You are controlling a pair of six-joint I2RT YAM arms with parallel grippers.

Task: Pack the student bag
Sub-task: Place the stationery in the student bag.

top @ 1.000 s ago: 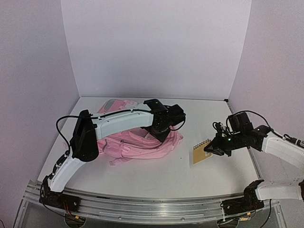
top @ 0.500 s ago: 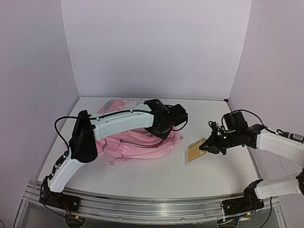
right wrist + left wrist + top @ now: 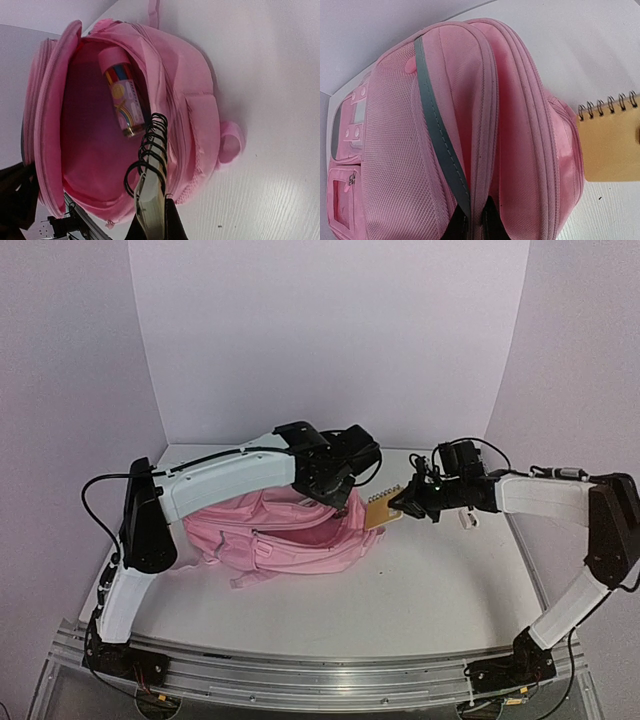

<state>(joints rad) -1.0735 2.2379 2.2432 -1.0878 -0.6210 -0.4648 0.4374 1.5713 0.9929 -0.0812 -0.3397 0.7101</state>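
The student bag (image 3: pixel 285 540) is a big pink backpack lying left of the table's middle, its main compartment gaping toward the right. My left gripper (image 3: pixel 337 502) is shut on the bag's upper zip rim (image 3: pixel 479 150) and holds the mouth up; its black fingertips (image 3: pixel 454 229) pinch the fabric. My right gripper (image 3: pixel 407 502) is shut on a tan spiral notebook (image 3: pixel 381 508), held on edge just outside the opening. In the right wrist view the notebook (image 3: pixel 150 180) points into the bag (image 3: pixel 195 90). A tube of coloured pens (image 3: pixel 122 100) lies inside.
A small white object (image 3: pixel 467 521) lies on the table under my right forearm. White walls close the back and both sides. The left arm's black wrist (image 3: pixel 15 190) sits at the bag's far rim in the right wrist view.
My left gripper has shut on the bag's rim and lifted it, opening the mouth. My right arm has carried the notebook left and back, up to the opening.
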